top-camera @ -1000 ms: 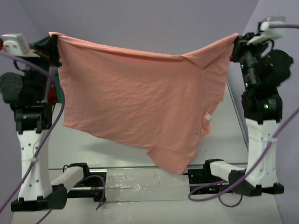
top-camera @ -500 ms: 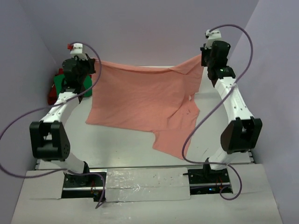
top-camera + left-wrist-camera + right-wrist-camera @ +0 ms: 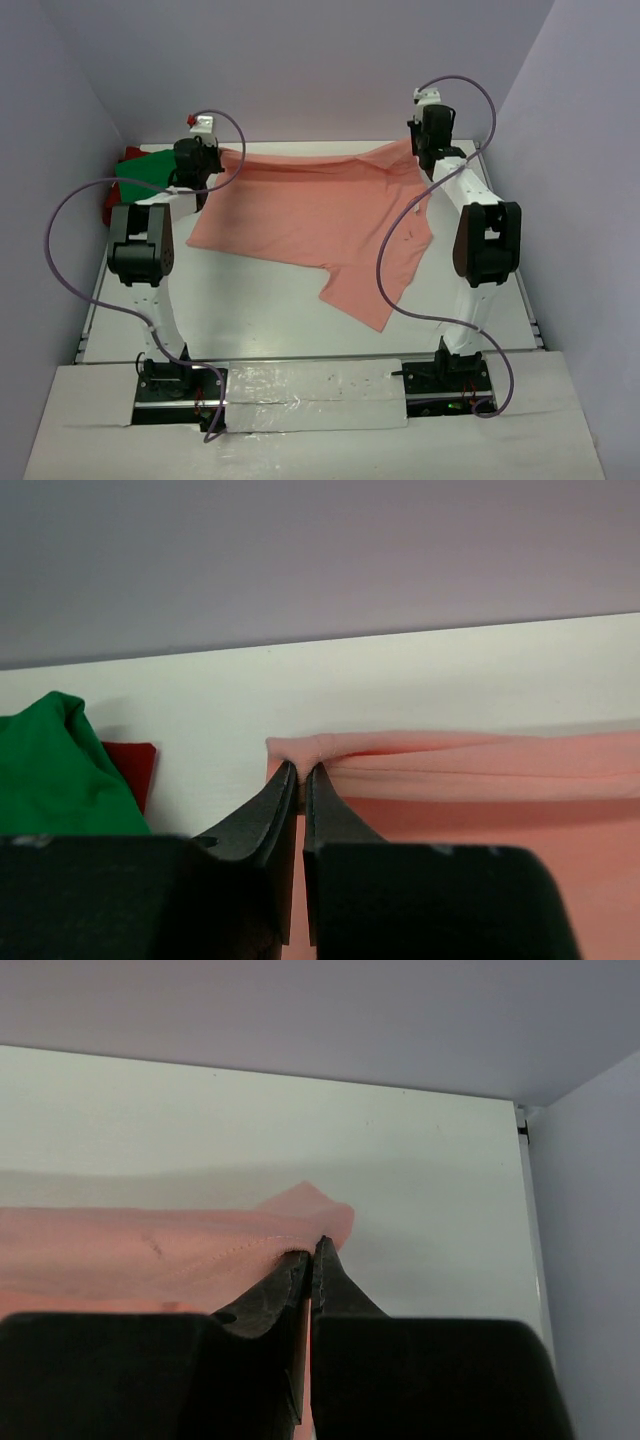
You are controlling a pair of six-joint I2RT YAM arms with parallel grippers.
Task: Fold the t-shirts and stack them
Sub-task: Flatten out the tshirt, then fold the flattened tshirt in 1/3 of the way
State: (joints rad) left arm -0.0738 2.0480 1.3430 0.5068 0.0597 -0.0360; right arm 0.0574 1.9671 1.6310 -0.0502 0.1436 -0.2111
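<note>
The left gripper (image 3: 300,772) is clenched on one corner of the pink shirt (image 3: 480,780), its dark jaws pressed together over a rolled fold of the hem. The right gripper (image 3: 312,1250) is clamped in the same way on the opposite far corner of that shirt, and a small peak of cloth pokes out just past its jaws. Between the two grippers the pink edge runs stretched from one to the other. From that edge the shirt spreads back behind them and drapes onto the table (image 3: 250,310) (a loose flap trails furthest back, on the right gripper's side). Just left of the left gripper lies the green shirt (image 3: 50,770), bunched up. The red shirt (image 3: 135,770) shows between the green one and the pinched pink corner, and neither of them touches the jaws. Ahead of both grippers, bare table runs to the lilac wall (image 3: 300,560). To the right of the right gripper the table ends at a side wall (image 3: 590,1260)
</note>
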